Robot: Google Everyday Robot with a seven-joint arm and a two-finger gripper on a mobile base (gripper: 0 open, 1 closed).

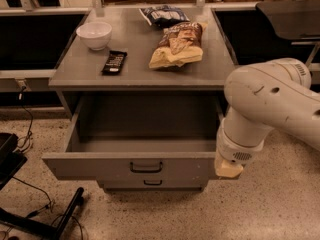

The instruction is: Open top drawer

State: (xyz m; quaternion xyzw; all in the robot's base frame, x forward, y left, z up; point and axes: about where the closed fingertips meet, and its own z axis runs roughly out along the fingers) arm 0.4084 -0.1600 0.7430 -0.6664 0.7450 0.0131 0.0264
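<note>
The top drawer (100, 165) is pulled well out of the grey cabinet. Its deep plain box (145, 145) shows nothing inside. Its flat front faces me, with the small black bar handle (146, 167) at centre. My gripper (228, 169) hangs at the end of the white arm (270, 99), right beside the drawer front's right corner, level with the front. Only its cream end piece shows. It sits well to the right of the handle.
Below the top drawer, a narrower drawer front with a like handle (152, 182) peeks out. The cabinet top (140, 59) holds a white bowl (94, 34), a black bar (114, 62) and two snack bags (177, 46). A black stand and cables (30, 209) lie on the floor at left.
</note>
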